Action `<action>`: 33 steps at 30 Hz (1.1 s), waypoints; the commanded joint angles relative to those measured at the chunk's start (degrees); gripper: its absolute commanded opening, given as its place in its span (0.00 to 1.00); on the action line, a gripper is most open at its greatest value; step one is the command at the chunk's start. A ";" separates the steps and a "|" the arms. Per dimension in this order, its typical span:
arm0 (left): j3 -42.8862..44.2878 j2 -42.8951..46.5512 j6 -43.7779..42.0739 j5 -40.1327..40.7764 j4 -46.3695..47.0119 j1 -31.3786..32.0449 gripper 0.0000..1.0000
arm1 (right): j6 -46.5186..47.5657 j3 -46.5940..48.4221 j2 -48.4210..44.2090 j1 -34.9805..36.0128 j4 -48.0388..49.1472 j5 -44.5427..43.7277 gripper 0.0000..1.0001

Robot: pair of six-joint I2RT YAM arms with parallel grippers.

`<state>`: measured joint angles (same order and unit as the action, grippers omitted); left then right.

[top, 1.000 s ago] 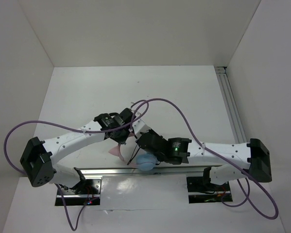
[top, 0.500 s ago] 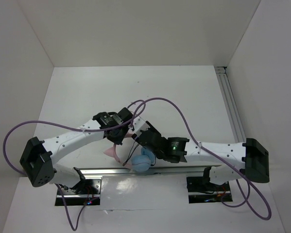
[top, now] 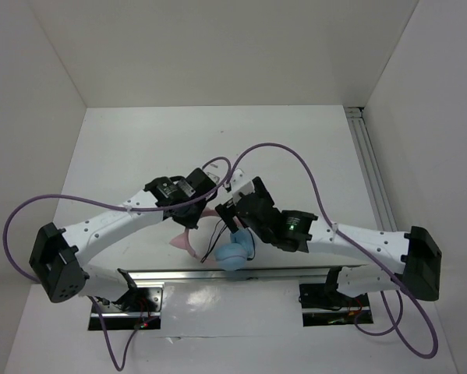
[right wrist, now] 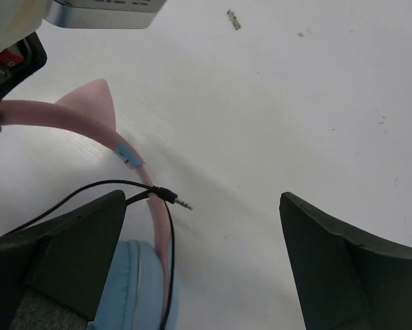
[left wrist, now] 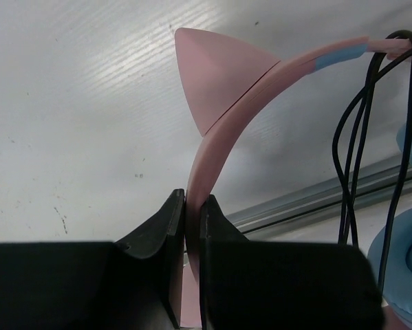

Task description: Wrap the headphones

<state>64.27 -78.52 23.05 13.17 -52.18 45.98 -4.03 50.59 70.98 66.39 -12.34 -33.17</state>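
Holds the headphones (top: 233, 255) low over the near edge of the table (top: 132, 148), just ahead of the metal rail (top: 163, 274) and between the 2 arms. Pinches the pink headband (left wrist: 223, 130) edge-on with the left gripper (left wrist: 192, 206), with fingers pressed together on the band below 1 pointed cat ear (left wrist: 212, 69). Spreads the right gripper (right wrist: 202, 206) wide beside the band, gripping nothing. Shows the thin black cord (left wrist: 350, 137) looped over the band near a small blue patch, with several strands hanging past 1 light blue ear cup (right wrist: 133, 282) (a second cup visible behind it from above). Shows the metal plug (right wrist: 180, 201) sticking out free between the spread fingers. Cannot tell whether the cup touches the table.
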 commanded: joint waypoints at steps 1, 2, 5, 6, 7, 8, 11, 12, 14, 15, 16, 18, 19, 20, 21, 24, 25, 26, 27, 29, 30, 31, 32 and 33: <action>4.63 2.41 3.40 0.45 4.63 -0.97 0.00 | -4.22 5.04 -4.62 -0.82 -4.43 -1.89 1.00; 4.64 1.71 4.02 0.45 5.68 -0.98 0.00 | -5.53 5.83 -5.23 -0.82 -5.23 -1.90 1.00; 5.16 0.31 6.64 3.35 6.92 -2.11 0.00 | -8.62 8.21 -7.87 -0.82 -8.22 -4.00 1.00; 5.16 0.30 7.35 3.96 7.53 -2.12 0.00 | -9.49 9.08 -8.57 -0.82 -9.01 -4.01 1.00; 5.16 -0.22 8.32 4.84 7.53 -2.64 0.00 | -10.29 9.09 -9.97 -0.82 -9.54 -4.62 1.00; 5.16 -0.23 9.37 6.85 8.14 -3.17 0.00 | -11.08 9.09 -10.68 -0.82 -10.76 -4.63 1.00; 5.16 -0.93 15.08 10.98 8.15 -6.85 0.00 | -13.89 9.62 -12.35 -0.82 -12.17 -4.63 1.00; 5.16 -1.63 17.62 11.00 8.67 -10.26 0.00 | -15.12 9.62 -13.14 -0.82 -13.05 -4.63 1.00; 5.77 -3.91 19.92 11.88 9.20 -14.31 0.00 | -16.26 8.39 -13.85 -0.82 -13.06 -3.40 1.00; 5.78 -5.05 21.24 11.88 9.20 -16.51 0.00 | -16.97 7.86 -13.85 -0.82 -13.06 -2.70 1.00; 6.47 -6.28 21.25 11.88 11.12 -20.88 0.00 | -16.97 7.34 -14.55 -0.82 -13.06 -1.21 1.00; 7.36 -11.01 23.17 11.18 12.80 -25.21 0.00 | -17.50 5.58 -14.55 -0.21 -11.31 0.38 1.00; 7.88 -12.95 23.97 11.18 13.50 -29.24 0.00 | -17.50 5.57 -14.55 0.31 -11.30 1.17 1.00; 8.41 -14.97 24.76 11.18 14.29 -31.19 0.00 | -18.20 4.97 -14.55 0.32 -11.30 1.78 1.00; 9.37 -17.08 25.98 11.18 14.30 -33.04 0.00 | -18.20 4.96 -14.55 1.10 -10.61 1.79 1.00; 12.01 -24.12 28.54 12.13 15.79 -39.02 0.00 | -18.73 4.34 -13.95 3.21 -9.28 1.79 1.00; 13.06 -25.70 30.46 12.84 15.80 -40.16 0.00 | -18.73 4.34 -13.94 3.74 -8.76 1.79 1.00; 15.68 -28.85 30.48 13.98 15.80 -42.61 0.00 | -18.73 4.34 -13.94 4.36 -7.71 1.79 1.00; 17.28 -30.45 30.48 15.03 15.80 -43.42 0.00 | -18.73 3.73 -13.94 5.14 -7.70 1.79 1.00; 20.61 -33.70 28.82 16.27 16.32 -44.21 0.00 | -18.73 3.21 -13.94 5.76 -5.77 1.79 1.00; 24.03 -36.76 28.81 16.88 16.32 -44.74 0.00 | -18.21 3.20 -13.33 5.77 -5.77 1.79 1.00; 25.54 -38.10 28.81 17.76 15.45 -44.75 0.02 | -18.20 3.20 -12.80 5.77 -5.07 1.79 1.00; 26.77 -39.15 28.81 18.29 13.79 -45.27 0.05 | -18.20 3.20 -12.80 6.29 -5.06 1.79 1.00; 28.35 -39.95 29.68 18.99 13.17 -46.06 0.12 | -18.20 3.20 -12.27 6.30 -4.54 1.79 1.00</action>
<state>88.64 -116.09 50.19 27.00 -37.21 1.17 -21.65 53.93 57.95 71.92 -21.74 -31.00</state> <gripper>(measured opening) 0.191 0.999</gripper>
